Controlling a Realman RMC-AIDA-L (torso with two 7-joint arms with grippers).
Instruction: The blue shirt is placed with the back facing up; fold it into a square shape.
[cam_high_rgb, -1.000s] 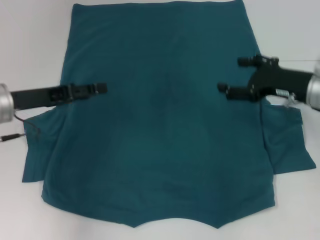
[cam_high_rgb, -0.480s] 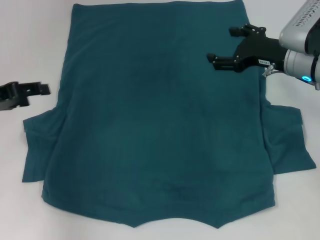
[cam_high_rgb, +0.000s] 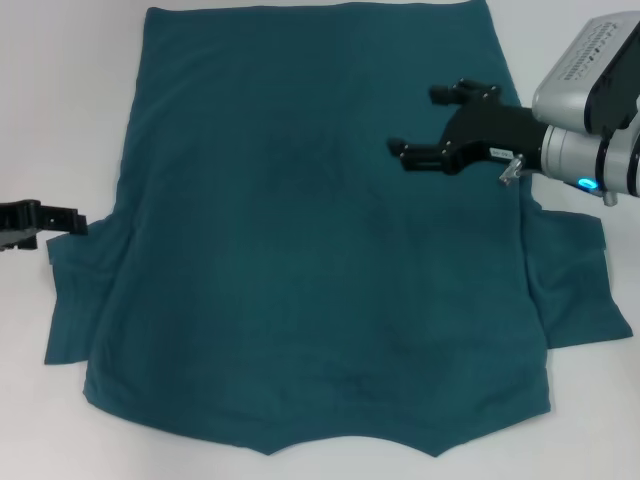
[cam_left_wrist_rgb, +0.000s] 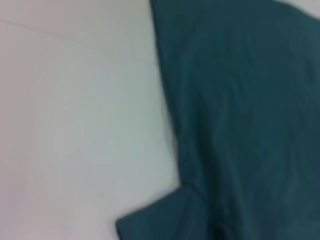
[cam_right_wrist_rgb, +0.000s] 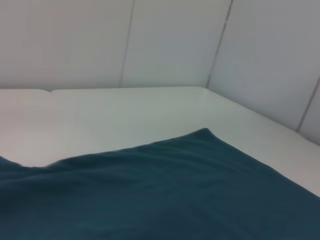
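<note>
The blue shirt (cam_high_rgb: 310, 230) lies spread flat on the white worktop (cam_high_rgb: 60, 100), plain side up, and fills most of the head view: its straight hem runs along the far edge, the two short sleeves stick out to either side nearer the robot, and the neckline edge, with its shallow notch, sits closest to the camera. No fold is made in it; the cloth shows only soft wrinkles. The right end effector (cam_high_rgb: 420, 120) hovers over the shirt's right half, partway between the hem and the right sleeve, with its black fingers (cam_high_rgb: 405, 150) spread apart and nothing between them; the tips are clear of the fabric. Its black body leads back to a silver arm segment with a small blue light, which comes in from the right edge. The left end effector (cam_high_rgb: 70, 220) is at the left edge of the head view, just beside the shirt's left sleeve, over bare worktop; only a short black stub of it shows, so I cannot tell whether it is released or clenched. The left wrist view shows the shirt's (cam_left_wrist_rgb: 240, 125) side edge and a sleeve corner lying on the pale worktop (cam_left_wrist_rgb: 75, 125), with none of that arm's fingers visible. The right wrist view looks low across the shirt (cam_right_wrist_rgb: 165, 195) to one of its corners, with the worktop (cam_right_wrist_rgb: 125, 110) and pale wall panels (cam_right_wrist_rgb: 170, 40) beyond.
</note>
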